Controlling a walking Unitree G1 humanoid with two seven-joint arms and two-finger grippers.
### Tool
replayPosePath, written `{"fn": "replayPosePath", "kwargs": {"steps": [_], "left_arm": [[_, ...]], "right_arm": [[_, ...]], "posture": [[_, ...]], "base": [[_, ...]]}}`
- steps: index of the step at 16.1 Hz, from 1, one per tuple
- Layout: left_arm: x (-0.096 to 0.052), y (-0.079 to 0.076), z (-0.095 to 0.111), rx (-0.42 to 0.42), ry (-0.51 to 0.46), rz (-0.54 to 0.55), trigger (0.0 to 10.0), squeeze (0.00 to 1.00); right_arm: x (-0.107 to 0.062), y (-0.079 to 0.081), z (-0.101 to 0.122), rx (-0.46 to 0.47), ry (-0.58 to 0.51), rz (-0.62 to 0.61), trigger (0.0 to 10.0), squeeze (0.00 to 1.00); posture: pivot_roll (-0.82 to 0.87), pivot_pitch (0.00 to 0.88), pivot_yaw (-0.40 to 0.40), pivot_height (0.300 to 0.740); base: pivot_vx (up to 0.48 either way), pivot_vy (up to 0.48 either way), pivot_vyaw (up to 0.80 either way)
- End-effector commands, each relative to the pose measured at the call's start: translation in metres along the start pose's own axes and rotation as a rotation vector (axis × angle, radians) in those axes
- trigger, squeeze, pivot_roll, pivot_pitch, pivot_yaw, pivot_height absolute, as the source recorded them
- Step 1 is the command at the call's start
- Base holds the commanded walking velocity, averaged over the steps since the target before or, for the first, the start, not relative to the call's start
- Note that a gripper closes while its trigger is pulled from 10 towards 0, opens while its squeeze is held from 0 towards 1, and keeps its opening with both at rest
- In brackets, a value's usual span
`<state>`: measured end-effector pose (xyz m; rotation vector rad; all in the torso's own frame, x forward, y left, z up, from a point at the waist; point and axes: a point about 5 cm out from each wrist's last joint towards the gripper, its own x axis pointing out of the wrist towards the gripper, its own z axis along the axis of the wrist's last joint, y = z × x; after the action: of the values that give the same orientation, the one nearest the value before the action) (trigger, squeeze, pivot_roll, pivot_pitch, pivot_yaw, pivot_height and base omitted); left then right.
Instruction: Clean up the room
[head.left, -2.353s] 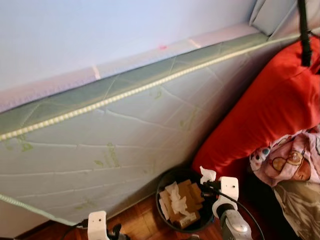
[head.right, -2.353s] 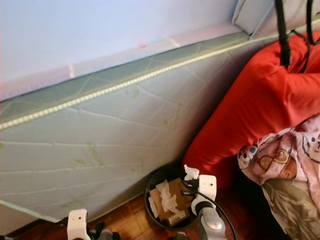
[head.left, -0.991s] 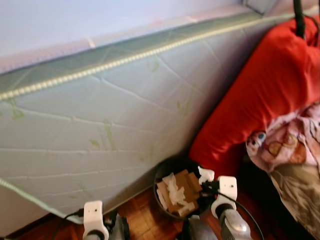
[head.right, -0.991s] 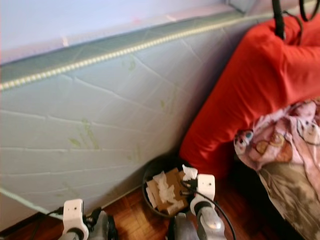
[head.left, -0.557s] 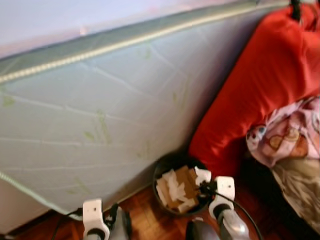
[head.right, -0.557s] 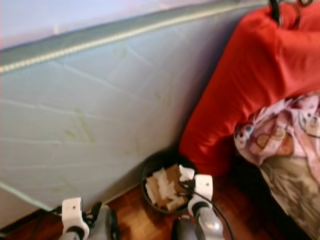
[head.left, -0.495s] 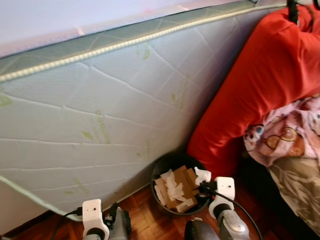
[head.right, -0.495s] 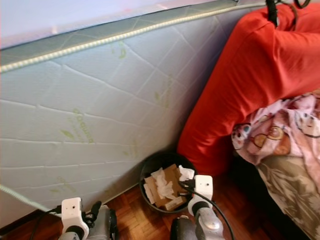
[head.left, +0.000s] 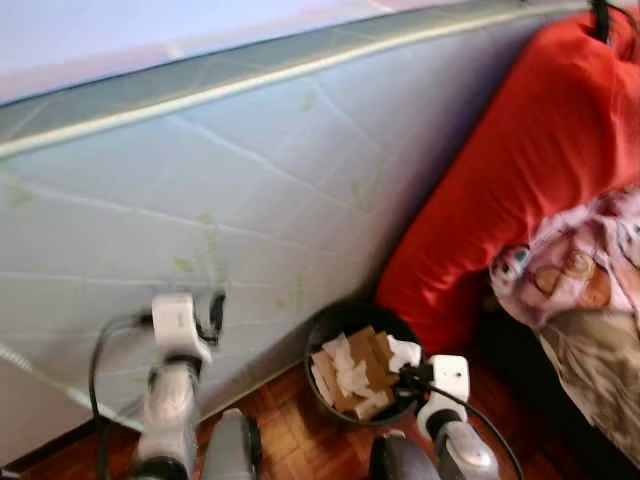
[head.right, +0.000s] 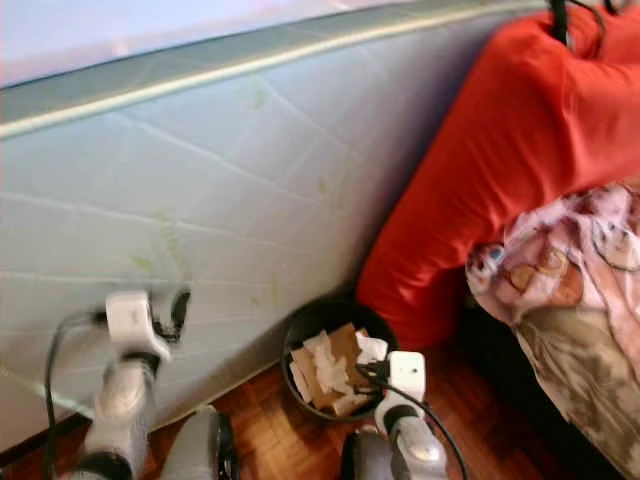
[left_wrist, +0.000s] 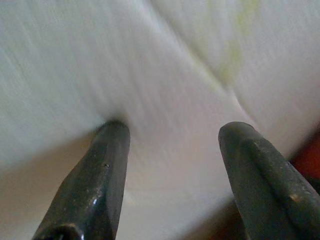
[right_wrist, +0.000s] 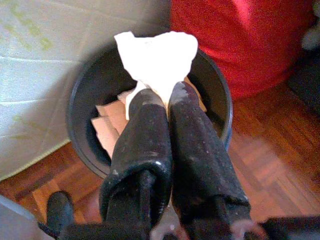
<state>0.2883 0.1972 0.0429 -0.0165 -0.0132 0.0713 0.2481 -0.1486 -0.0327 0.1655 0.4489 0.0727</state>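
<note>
**Crumpled tissue held over the waste bin**

The right gripper (right_wrist: 161, 95) has its two black fingers (right_wrist: 145, 130) pressed together, pinching a crumpled white tissue (right_wrist: 156, 57). The tissue sticks out past the fingertips, its narrow pinched end caught between them and its wider, ragged part fanning out beyond, so its long axis runs on along the line of the fingers and points away from the wrist. In the right wrist view the tissue sits over the open mouth of the black waste bin (right_wrist: 77, 100), toward the bin's far rim, above the cardboard scraps (right_wrist: 110, 122) and white paper lying inside.

In the head views the bin (head.left: 325, 325) stands on the wooden parquet floor (head.left: 290, 440), touching the foot of the pale quilted mattress (head.left: 250, 190) that leans on its edge behind it. The red cushion (head.left: 510, 180) rises just beside the bin on its right side, and a pink patterned blanket (head.left: 575, 270) lies further right of the bin, against the cushion. The right gripper's white wrist housing (head.left: 448, 375) sits at the bin's right rim, with the tissue (head.left: 403, 350) just inside that rim.

The left gripper (left_wrist: 172, 132) is raised well to the left of the bin, in front of the mattress face. Its fingers (left_wrist: 107, 165) are spread apart with nothing between them, their tips close to the quilted fabric; whether they touch it cannot be told, as the view is blurred
</note>
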Motion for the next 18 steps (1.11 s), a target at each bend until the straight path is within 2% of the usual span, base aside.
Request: {"fn": "replayPosePath", "kwargs": {"steps": [1,5,7,11,14,18], "left_arm": [[0.001,-0.003,0.006,-0.013,-0.035,-0.027,10.0,0.00],[-0.018,0.001,-0.002,-0.012,-0.006,-0.013,10.0,0.00],[-0.025,0.003,-0.008,-0.045,0.027,0.015,10.0,0.00],[-0.022,-0.004,-0.014,-0.055,0.091,-0.033,10.0,0.00],[-0.022,-0.003,-0.017,-0.074,0.118,-0.029,10.0,0.00],[-0.022,-0.003,-0.018,-0.087,0.131,-0.024,10.0,0.00]], "right_arm": [[-0.001,0.001,-0.003,0.006,0.007,0.001,10.0,0.00],[-0.001,0.000,-0.001,0.011,-0.006,-0.003,10.0,0.00],[-0.002,-0.001,-0.002,0.007,-0.007,-0.005,10.0,0.00],[-0.002,-0.002,-0.001,0.005,-0.018,-0.046,10.0,0.00],[0.000,-0.014,0.007,0.125,-0.048,-0.140,10.0,0.00],[0.004,-0.012,0.014,0.125,-0.063,-0.125,10.0,0.00]], "posture": [[0.04,0.174,-0.092,0.638],[0.03,0.173,-0.088,0.638],[0.03,0.166,-0.085,0.638],[0.03,0.148,-0.069,0.638],[0.03,0.154,-0.069,0.638],[0.03,0.171,-0.075,0.638]], "base": [[0.000,0.000,0.00],[0.000,0.000,0.00],[0.000,0.000,0.00],[0.000,0.000,0.00],[0.000,0.000,0.00],[0.000,0.000,0.00]]}}
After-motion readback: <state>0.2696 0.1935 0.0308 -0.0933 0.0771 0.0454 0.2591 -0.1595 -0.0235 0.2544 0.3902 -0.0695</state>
